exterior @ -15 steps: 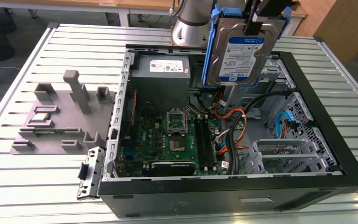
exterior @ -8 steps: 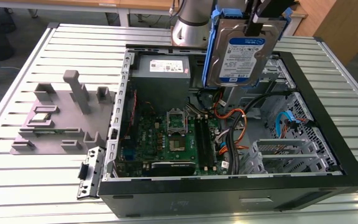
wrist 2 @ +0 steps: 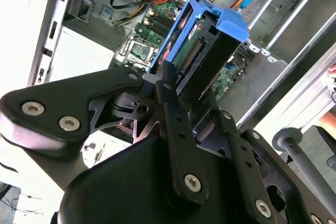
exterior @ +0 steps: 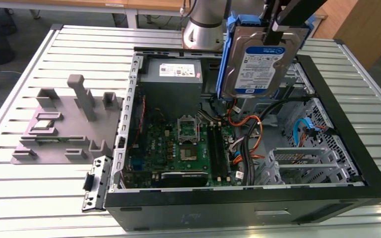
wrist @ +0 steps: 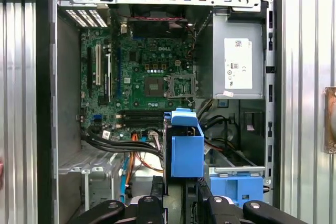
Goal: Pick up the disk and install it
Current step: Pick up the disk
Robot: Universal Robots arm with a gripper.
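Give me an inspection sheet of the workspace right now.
Surface: slatted metal table, open computer case lying on it.
Job's things: the disk in its blue carrier, upright, lifted over the case, not yet seated.
Clutter: grey fixture block beside the case, on the exterior view's left.
Grippers: pincer shut on the disk.
Cables: orange, black and blue leads loose inside the case.
Surroundings: wooden panel beyond the table.

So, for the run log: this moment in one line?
gripper: shut on disk | disk: upright above open computer case | install: not done

Silvery metal disk point(exterior: 262, 59), blue plastic bracket point(wrist: 187, 148), matt black pincer point(wrist 2: 186, 95).
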